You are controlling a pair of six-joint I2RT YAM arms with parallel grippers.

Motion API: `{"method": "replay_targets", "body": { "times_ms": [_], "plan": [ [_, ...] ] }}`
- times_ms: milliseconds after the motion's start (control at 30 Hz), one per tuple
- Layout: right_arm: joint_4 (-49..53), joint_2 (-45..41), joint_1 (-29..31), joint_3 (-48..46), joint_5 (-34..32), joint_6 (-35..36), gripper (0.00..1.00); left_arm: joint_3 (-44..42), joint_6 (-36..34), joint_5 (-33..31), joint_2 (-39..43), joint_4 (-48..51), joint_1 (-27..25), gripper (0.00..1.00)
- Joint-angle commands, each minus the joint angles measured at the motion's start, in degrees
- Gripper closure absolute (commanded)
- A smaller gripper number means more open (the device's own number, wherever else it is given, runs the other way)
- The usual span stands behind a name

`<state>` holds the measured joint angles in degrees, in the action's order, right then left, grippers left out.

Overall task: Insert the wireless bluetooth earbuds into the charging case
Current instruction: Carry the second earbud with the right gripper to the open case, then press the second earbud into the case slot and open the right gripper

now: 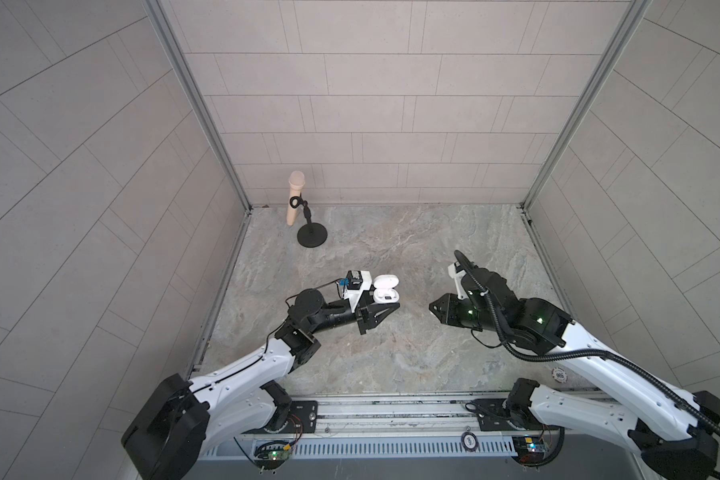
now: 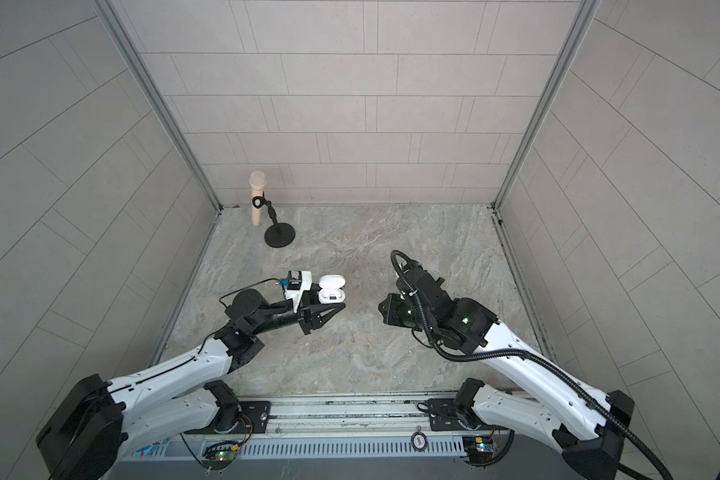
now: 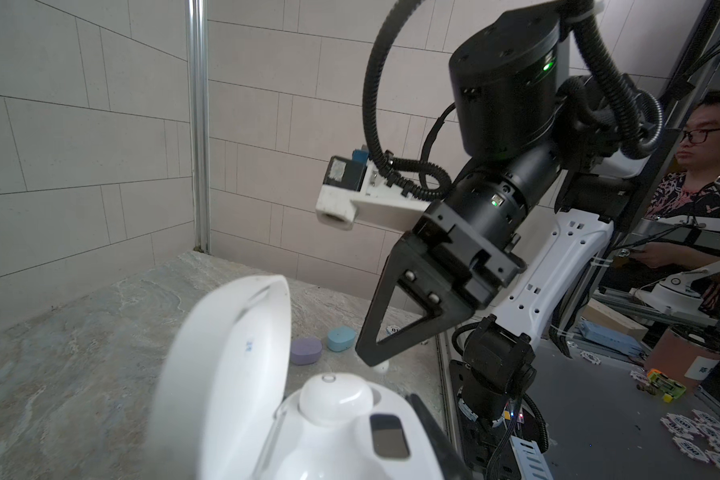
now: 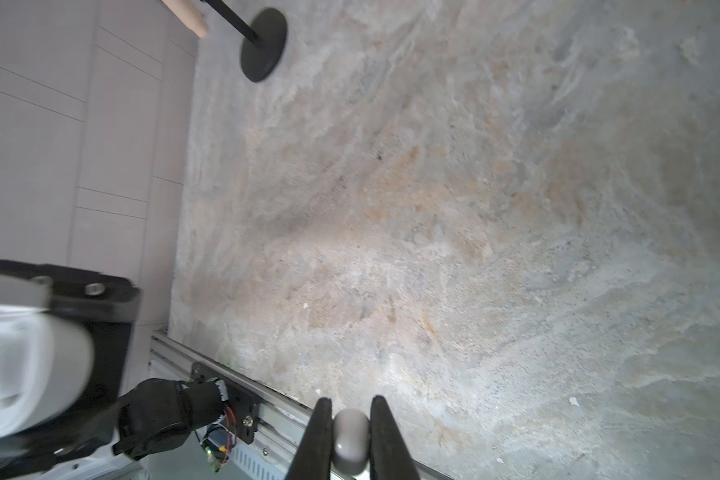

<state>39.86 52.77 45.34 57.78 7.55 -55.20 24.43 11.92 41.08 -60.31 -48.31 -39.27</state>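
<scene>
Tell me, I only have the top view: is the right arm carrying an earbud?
Observer: Yes, the right wrist view shows a white earbud pinched between the jaws of the right gripper.
Operator: Anything in the case yet?
Observer: The left wrist view shows another white earbud seated in the open case.
Operator: Anything my view hides?
Observer: A lilac piece and a blue piece lie side by side on the table near those jaws.
</scene>
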Motion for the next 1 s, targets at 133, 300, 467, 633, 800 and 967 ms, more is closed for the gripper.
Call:
{"method": "replay_targets", "body": {
  "times_ms": [133, 300, 467, 633, 800, 967],
  "plan": [
    [-6.82, -2.9, 0.16, 5.8, 4.19, 0.29, 0.98, 3.19, -0.17, 1.9, -3.14, -3.73, 0.31, 0.93],
    [-11.81, -1.29, 2.92, 8.7, 4.75, -0.21, 0.98, 4.46, 1.07, 2.52, -6.03, -6.73, 0.08, 0.92],
    [-17.0, 1.27, 5.99, 9.62, 4.17, -1.1, 0.98, 6.29, 0.33, 1.9, -8.59, -7.9, -1.65, 0.92],
    [-19.51, 2.99, 7.45, 9.13, 3.66, -2.91, 0.98, 7.56, -0.06, 1.2, -10.62, -9.86, -3.24, 0.92],
    [-23.12, 2.73, 7.96, 6.37, 1.73, -4.45, 0.98, 8.12, -0.23, 0.84, -10.95, -11.01, -4.14, 0.92],
    [-24.06, 3.09, 8.1, 5.12, 0.66, -5.04, 0.98, 8.18, -0.15, 0.84, -10.43, -11.19, -4.47, 0.92]
  ]
}}
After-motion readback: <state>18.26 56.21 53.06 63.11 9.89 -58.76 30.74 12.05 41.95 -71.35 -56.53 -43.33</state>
